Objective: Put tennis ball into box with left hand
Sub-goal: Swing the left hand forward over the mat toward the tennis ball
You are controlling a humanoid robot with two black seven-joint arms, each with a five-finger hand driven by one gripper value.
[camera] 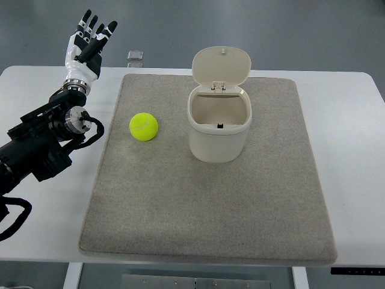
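No writing is showing on anything here. The left hand [89, 41] is hovering at ten o'clock above the table [355, 120], fingers [88, 23] straight and slightly spread, holding nothing. The tennis ball [144, 127] is lying on the grey mat [204, 211], at nine o'clock from the cream box [218, 123], which is standing with its lid [221, 65] flipped up and nothing visible inside.

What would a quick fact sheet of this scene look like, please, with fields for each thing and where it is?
surface: white table with a grey mat on it
ball: yellow tennis ball on the mat, left of the box, not touching it
box: cream box, upright, hinged lid flipped open
left hand: raised over the table's far left corner, fingers spread, holding nothing
right hand: not in view
small item: clear object at the far table edge
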